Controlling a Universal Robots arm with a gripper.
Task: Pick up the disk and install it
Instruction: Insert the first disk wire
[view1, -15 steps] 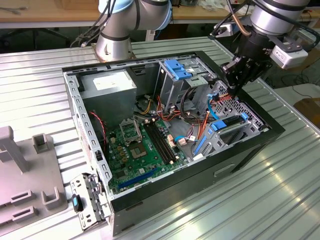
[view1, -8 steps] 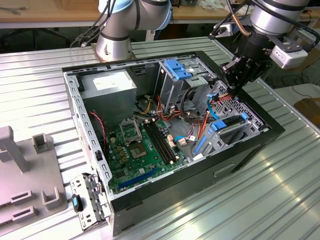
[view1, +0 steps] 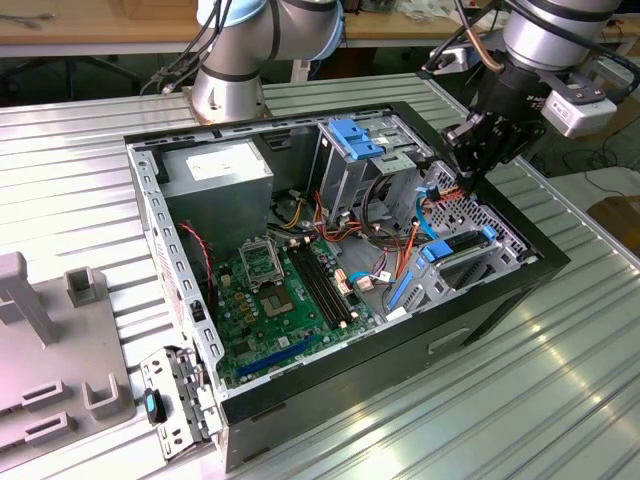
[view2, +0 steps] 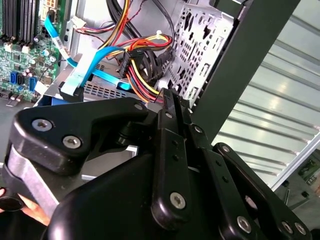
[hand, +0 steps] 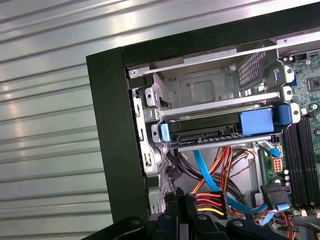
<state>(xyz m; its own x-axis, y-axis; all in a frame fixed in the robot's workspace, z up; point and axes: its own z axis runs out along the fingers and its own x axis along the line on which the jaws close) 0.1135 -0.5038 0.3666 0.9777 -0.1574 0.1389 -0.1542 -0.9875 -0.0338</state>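
Pinched shut on the coloured power cables, the black hand hovers near the flat, dark, blue-railed disk seated in its grey metal cage, a disk that looks stiff, hefty and best gripped by its long edges.

Over the disk the computer case lies open; just beside it cables (a thick tangle) crowd the gap, and the black wall hems its end.

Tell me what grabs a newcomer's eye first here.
The open computer case on the ribbed metal table, green motherboard exposed, dominates the exterior view. In the first wrist view, the disk in its blue carrier sits in the drive bay by the case's black wall. The gripper, fingers shut, grips the coloured power cables.
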